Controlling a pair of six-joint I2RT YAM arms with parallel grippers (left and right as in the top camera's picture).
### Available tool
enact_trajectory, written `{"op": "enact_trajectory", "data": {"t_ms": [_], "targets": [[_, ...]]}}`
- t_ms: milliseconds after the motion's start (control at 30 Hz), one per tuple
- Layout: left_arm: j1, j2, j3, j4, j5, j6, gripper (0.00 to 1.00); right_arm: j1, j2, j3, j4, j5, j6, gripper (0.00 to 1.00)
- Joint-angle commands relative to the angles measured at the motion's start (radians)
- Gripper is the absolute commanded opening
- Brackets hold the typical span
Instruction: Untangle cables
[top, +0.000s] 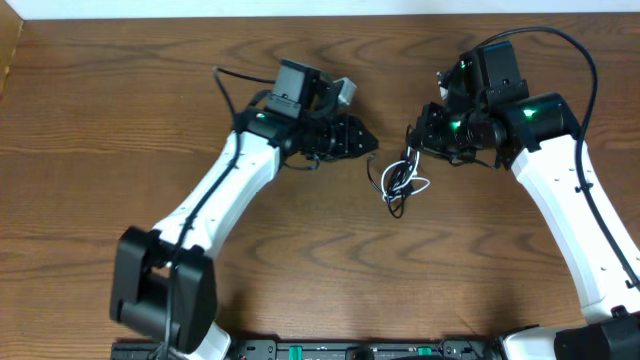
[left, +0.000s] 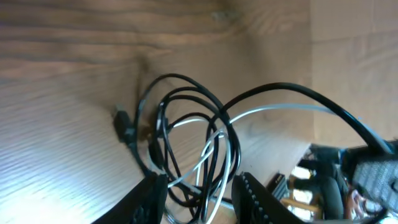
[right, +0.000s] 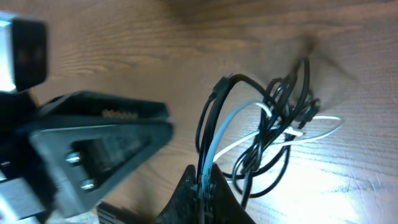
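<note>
The cables (top: 400, 182), thin black cords and one white, hang in a small tangle from my right gripper, above the wooden table. In the left wrist view the cable loops (left: 186, 124) run between my left gripper's (left: 199, 202) fingers, which stand apart without pinching them. A black plug end (left: 122, 124) hangs in the air to the left of the loops. My left gripper (top: 366, 141) hovers just left of the tangle. My right gripper (right: 208, 183) is shut on a black and a white cable, holding the whole bundle up off the table. In the overhead view the right gripper (top: 412, 138) is directly above the tangle.
The two grippers are close together, with the left gripper (right: 99, 134) filling the left half of the right wrist view. The right arm's dark body (left: 367, 174) shows at the right of the left wrist view. A thicker black robot wire (top: 575, 50) arcs above the right arm.
</note>
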Motion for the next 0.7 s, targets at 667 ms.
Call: {"op": "enact_trajectory", "data": {"t_ms": [667], "targets": [[-0.142, 0.076, 0.008, -0.018, -0.002, 0.11, 0.32, -0.002, -0.014, 0.029, -0.027, -0.014, -0.028, 0.01]]}}
